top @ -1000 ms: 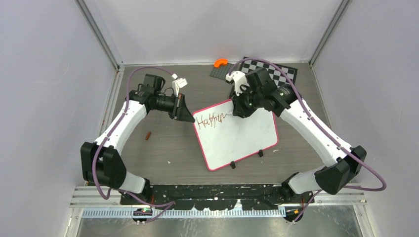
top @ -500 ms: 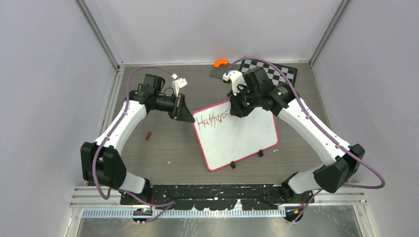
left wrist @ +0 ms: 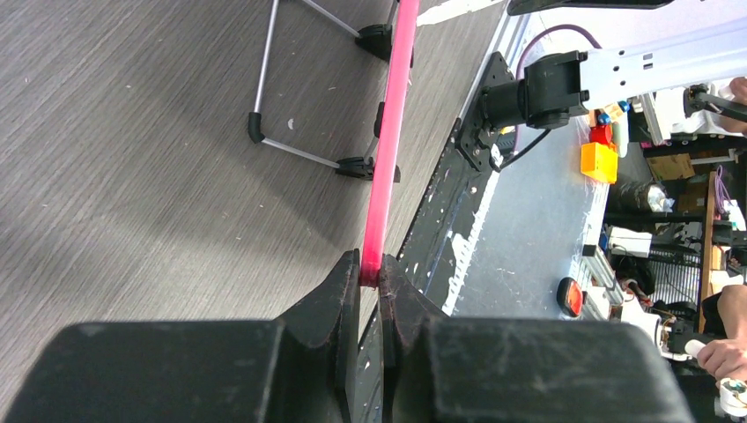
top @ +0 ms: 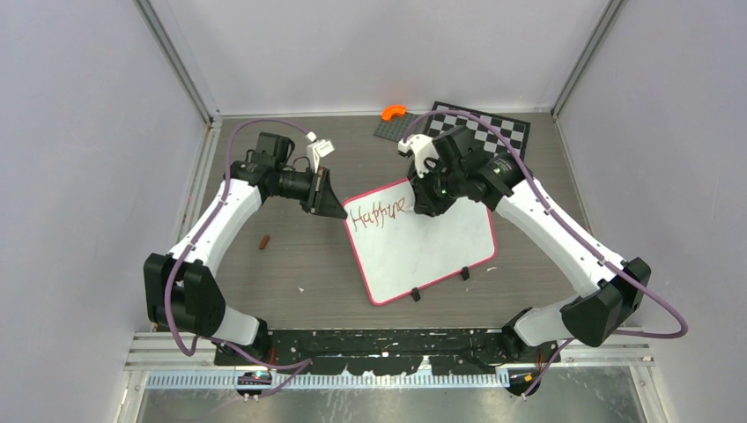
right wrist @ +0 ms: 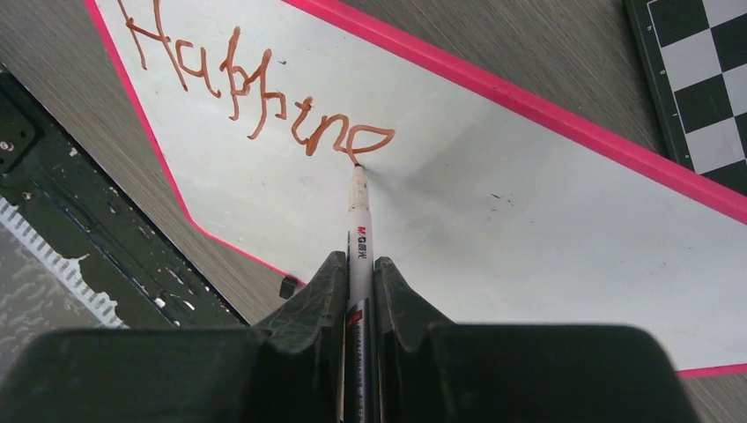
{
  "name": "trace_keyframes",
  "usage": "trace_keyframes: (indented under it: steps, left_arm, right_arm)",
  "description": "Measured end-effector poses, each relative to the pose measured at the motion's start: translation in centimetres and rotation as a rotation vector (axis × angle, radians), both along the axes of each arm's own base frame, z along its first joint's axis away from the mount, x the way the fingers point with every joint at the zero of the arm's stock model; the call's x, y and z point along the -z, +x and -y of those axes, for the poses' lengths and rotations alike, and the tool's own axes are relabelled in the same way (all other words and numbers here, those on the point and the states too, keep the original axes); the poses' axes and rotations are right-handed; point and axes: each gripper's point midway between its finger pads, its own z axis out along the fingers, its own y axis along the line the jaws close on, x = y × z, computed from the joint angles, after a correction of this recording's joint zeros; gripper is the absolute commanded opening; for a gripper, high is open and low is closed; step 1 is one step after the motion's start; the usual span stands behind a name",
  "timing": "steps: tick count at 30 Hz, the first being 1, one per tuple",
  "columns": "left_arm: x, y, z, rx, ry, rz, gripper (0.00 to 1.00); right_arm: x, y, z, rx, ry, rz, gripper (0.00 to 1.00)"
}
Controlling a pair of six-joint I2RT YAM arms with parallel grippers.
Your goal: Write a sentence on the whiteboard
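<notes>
Right gripper (right wrist: pixel 359 278) clamps the marker (right wrist: pixel 358 220), tip touching the whiteboard (right wrist: pixel 493 229) propped up mid-table (top: pixel 291 264), at "Happine" of the sentence (right wrist: pixel 255 97). Left gripper (left wrist: pixel 370 275) is closed on the whiteboard's edge only. Risk: pen pressure pivots the whiteboard, distorting the letters.

Your right gripper (right wrist: pixel 358 264) pinches a white marker (right wrist: pixel 358 220) between its fingers. The marker runs straight ahead, and its tip touches the whiteboard (right wrist: pixel 528 203) at the foot of the last letter. The sentence (right wrist: pixel 255 97), red-brown, reads "Happine" ahead and to the left. A chessboard (right wrist: pixel 705 88) corner lies ahead on the right, off the whiteboard.
</notes>
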Motion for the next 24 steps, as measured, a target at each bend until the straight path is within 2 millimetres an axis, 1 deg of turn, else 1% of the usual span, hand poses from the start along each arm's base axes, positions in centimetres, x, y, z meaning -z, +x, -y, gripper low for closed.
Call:
trace_keyframes:
  steps: [6,12,16,20,24]
  left_arm:
    - [0.0,-0.1,0.0,0.002,-0.003,-0.001,0.00]
    - [-0.1,-0.1,0.1,0.007,-0.008,-0.002,0.00]
    - [-0.1,-0.1,0.1,0.008,-0.009,-0.002,0.00]
    - [-0.1,-0.1,0.1,0.008,-0.009,-0.002,0.00]
    - [-0.1,-0.1,0.1,0.008,-0.009,-0.002,0.00]
  right_arm:
    - [0.1,0.0,0.7,0.010,-0.022,-0.007,0.00]
    - [-0.9,0.2,1.0,0.022,-0.015,0.013,0.00]
    - [-1.5,0.5,1.3,0.038,-0.013,0.034,0.00]
    - [-1.6,1.0,1.6,0.057,-0.020,0.052,0.00]
    - [-1.9,1.5,1.5,0.067,-0.011,0.068,0.00]
